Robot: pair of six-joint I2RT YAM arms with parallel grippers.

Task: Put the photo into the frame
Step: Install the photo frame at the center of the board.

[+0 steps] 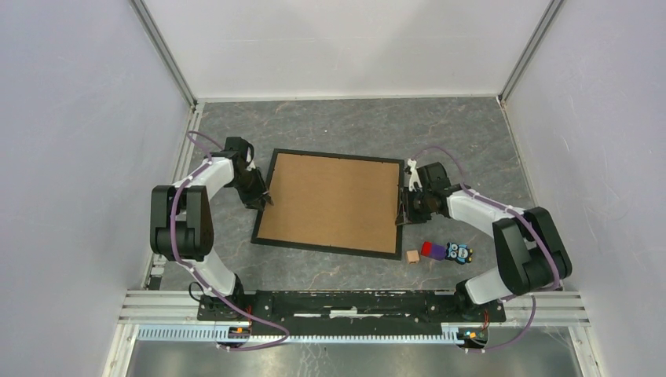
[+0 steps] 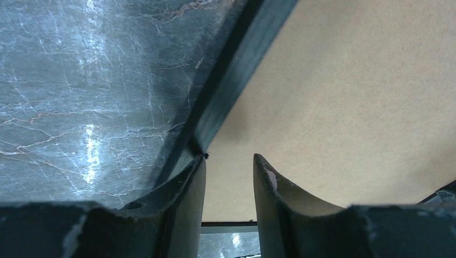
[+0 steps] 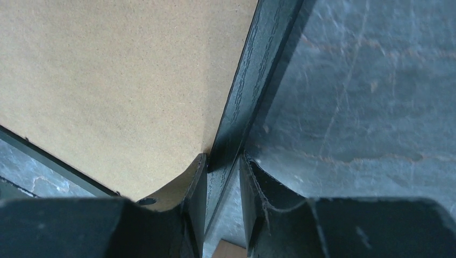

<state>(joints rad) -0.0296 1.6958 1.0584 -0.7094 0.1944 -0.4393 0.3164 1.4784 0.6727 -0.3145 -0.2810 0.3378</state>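
The black frame (image 1: pixel 330 154) lies flat on the grey marbled table, and a brown backing board (image 1: pixel 330 200) fills its opening. The photo is hidden. My left gripper (image 1: pixel 265 200) is at the frame's left side. In the left wrist view it (image 2: pixel 229 158) stands open, one finger (image 2: pixel 196 183) over the frame's bar (image 2: pixel 236 70) and the other over the board (image 2: pixel 349 97), with nothing between them. My right gripper (image 1: pixel 402 218) is at the frame's right side. In the right wrist view it (image 3: pixel 223 158) stands open astride the bar (image 3: pixel 247 80), and a strip of table shows beside the bar.
A small wooden block (image 1: pixel 412 256), a red and purple block (image 1: pixel 431 249) and a small blue and black toy figure (image 1: pixel 459 252) lie just off the frame's near right corner. Pale walls enclose the table on three sides. A metal rail (image 1: pixel 353 302) runs along the near edge.
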